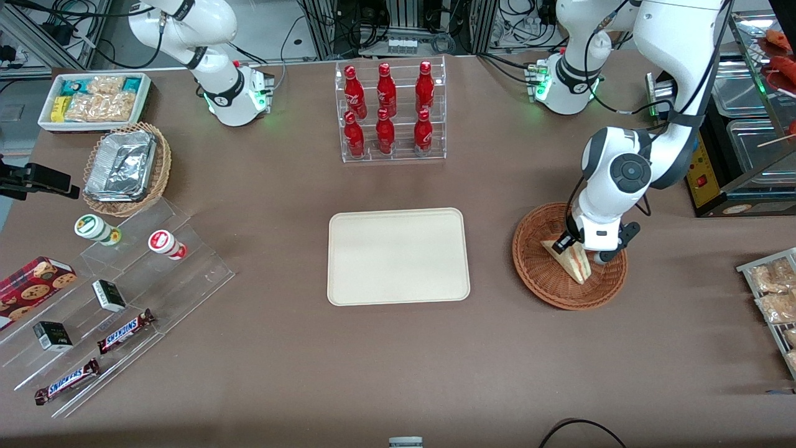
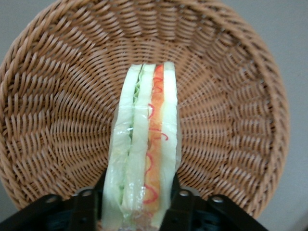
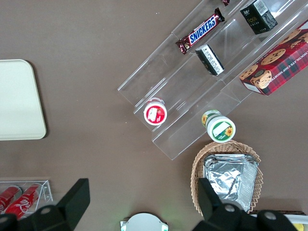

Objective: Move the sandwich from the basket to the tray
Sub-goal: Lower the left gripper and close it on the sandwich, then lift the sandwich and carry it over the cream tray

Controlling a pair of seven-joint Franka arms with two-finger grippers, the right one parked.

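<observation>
Sandwich [image 1: 573, 259] at the pick-up stage, lying inside the basket [image 1: 541, 280] with the gripper [image 1: 575, 246] lowered onto it; transfer to the tray [image 1: 398, 256] is judged not yet begun. In the front view the wedge sits about at the basket's centre, its narrow tip pointing toward 5 o'clock, and the basket itself stands at 3 o'clock from the tray, well apart from it. The tray surface is bare. In the left wrist view the sandwich [image 2: 144, 149] stands on edge between the two dark fingers [image 2: 179, 207], which sit close against its two bread faces at a narrow spacing; whether they already press firmly enough to carry it cannot be told, but contact on both sides looks likely. Remaining steps, as judged: lift clear of the basket [image 2: 231, 96] rim, carry toward 9 o'clock, set down on the tray. Appearance of the sandwich: pale white bread slices, a green leafy layer beside one slice, an orange-red layer beside the other, all under a clear glossy wrap that wrinkles along the cut edge.
</observation>
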